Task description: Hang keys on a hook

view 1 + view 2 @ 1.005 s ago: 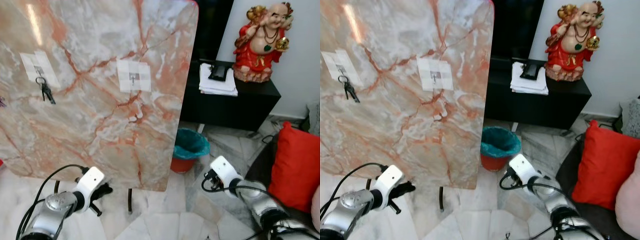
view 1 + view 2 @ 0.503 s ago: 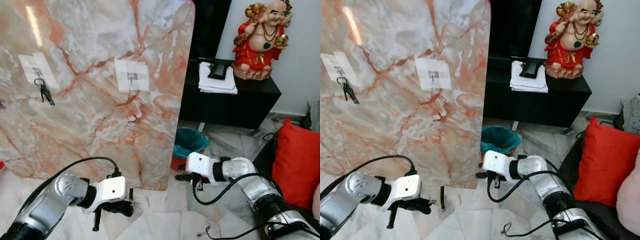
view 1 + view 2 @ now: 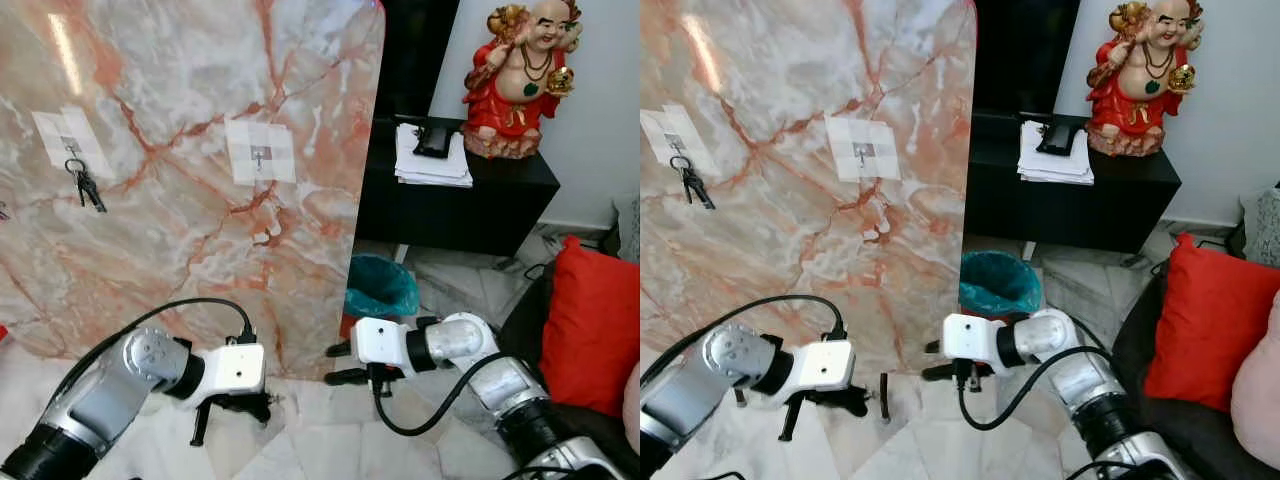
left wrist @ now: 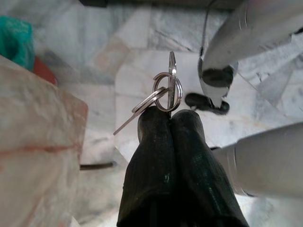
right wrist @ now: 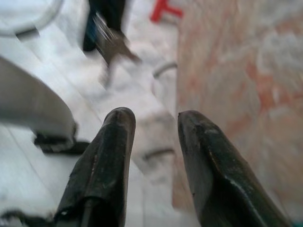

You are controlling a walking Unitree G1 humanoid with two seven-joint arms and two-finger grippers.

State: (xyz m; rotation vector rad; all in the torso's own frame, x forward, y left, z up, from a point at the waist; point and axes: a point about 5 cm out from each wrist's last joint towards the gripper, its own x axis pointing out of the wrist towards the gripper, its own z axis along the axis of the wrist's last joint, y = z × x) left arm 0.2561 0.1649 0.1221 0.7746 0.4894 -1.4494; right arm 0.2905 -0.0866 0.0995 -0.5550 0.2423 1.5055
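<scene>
1. A pink-veined marble slab [image 3: 180,180] stands upright and fills the 9 to 12 o'clock part of the head view.
2. A black cabinet [image 3: 470,215] sits at 2 o'clock, bearing a red statue [image 3: 520,80] and a stack of white papers [image 3: 432,165].
3. A red cushion [image 3: 595,330] lies at 4 o'clock; a teal-lined bin [image 3: 380,290] stands near the slab's lower corner.
4. The left gripper [image 4: 169,113] hangs low at 7 o'clock, its fingers [image 4: 154,156] pressed together on the keys [image 4: 165,92].
5. The right gripper [image 5: 154,116] points toward it from 5 o'clock, fingers [image 5: 111,142] apart, nothing between them.
6. Two taped hooks sit on the slab: the bare hook [image 3: 260,152] near centre, and another hook [image 3: 70,143] at 10 o'clock carrying a second key set [image 3: 85,185].
</scene>
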